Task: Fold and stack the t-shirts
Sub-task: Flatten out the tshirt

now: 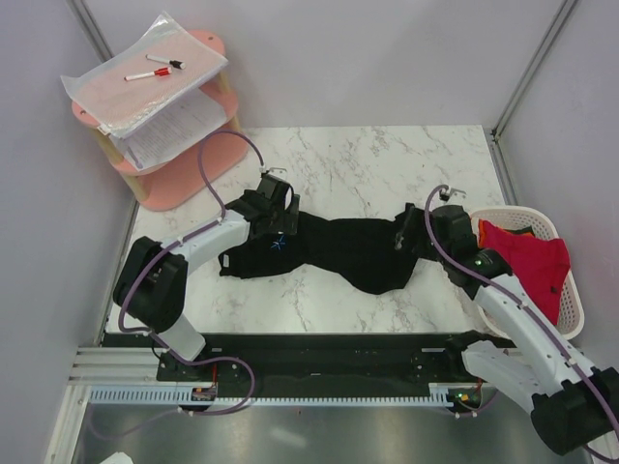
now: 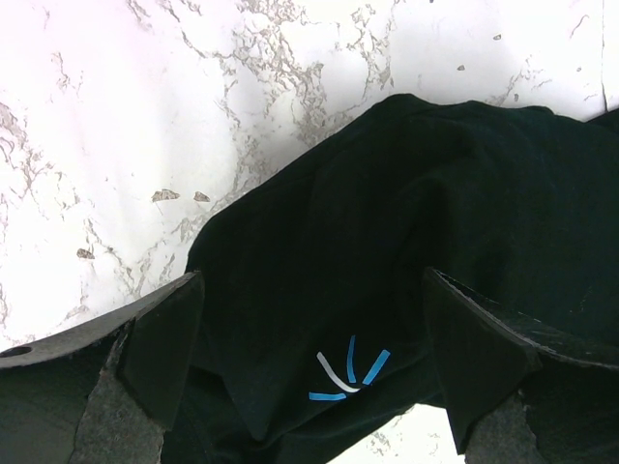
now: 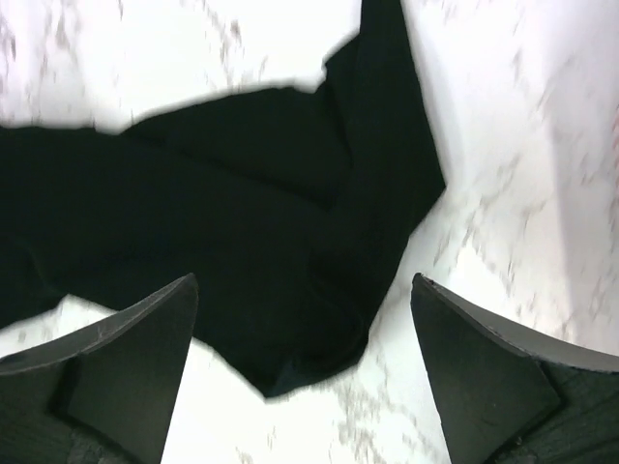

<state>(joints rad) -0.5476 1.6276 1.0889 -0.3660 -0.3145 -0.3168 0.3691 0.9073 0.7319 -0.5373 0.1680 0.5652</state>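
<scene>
Left pincer: jaws wide apart, gripping nothing, low over the black t-shirt near its blue-and-white mark | Right pincer: jaws also apart, above the shirt's other end | Shirt: lying rumpled, stretched across the marble worktop | Red t-shirt: in the white basket, far right

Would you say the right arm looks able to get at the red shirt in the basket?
Probably yes: the red shirt lies uncovered in the basket, near the right gripper, which is open and empty.
</scene>
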